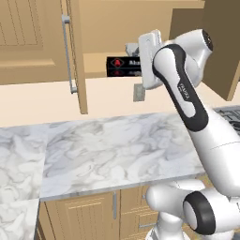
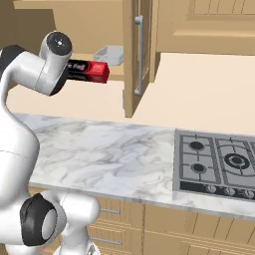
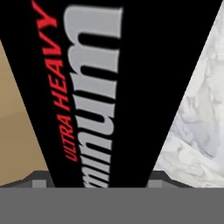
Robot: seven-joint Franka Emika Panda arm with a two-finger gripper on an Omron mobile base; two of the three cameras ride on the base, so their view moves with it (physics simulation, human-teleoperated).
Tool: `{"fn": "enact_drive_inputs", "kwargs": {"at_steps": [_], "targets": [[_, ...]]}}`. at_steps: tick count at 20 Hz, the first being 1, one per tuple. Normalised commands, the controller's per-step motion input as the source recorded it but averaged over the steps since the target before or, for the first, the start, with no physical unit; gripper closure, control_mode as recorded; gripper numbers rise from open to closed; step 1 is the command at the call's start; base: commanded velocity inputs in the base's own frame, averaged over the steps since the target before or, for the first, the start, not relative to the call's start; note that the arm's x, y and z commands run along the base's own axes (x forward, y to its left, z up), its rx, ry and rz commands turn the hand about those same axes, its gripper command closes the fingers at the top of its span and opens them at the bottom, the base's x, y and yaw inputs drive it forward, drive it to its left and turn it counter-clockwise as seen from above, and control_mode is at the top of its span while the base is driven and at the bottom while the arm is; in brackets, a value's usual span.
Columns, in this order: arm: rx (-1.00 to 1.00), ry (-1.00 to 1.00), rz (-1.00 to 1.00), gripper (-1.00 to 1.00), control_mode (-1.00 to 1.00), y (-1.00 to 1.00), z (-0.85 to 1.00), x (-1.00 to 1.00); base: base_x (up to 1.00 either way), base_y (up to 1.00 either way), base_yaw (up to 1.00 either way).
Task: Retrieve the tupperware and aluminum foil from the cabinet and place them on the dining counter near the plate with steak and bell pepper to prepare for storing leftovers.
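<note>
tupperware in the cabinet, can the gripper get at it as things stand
Probably not directly. The tupperware sits at the back of the cabinet shelf, and the aluminum foil lies in front of it, right at the gripper, so the box likely has to come out first.

The robot's own arm (image 1: 183, 89) is covering the right half of the aluminum foil (image 1: 123, 65) box, so its lettering is getting cut off. The tupperware (image 2: 110, 54) is peeking out partway behind the cabinet (image 2: 130, 60) door. The gas hob (image 2: 219, 164) is running off the frame edge.
</note>
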Motion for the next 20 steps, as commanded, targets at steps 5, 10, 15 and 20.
{"fn": "enact_drive_inputs", "kwargs": {"at_steps": [5,10,15,20], "targets": [[0.00,0.00,-0.04,1.00,-1.00,-0.04,-0.01,-0.63,0.00,0.00,0.00],[0.00,0.00,0.00,1.00,-1.00,0.00,0.00,-0.08,0.00,0.00,0.00],[0.00,0.00,0.00,1.00,1.00,0.00,0.00,0.00,0.00,0.00,0.00],[0.00,0.00,0.00,1.00,1.00,0.00,0.00,0.00,-0.48,0.00,-0.05]]}}
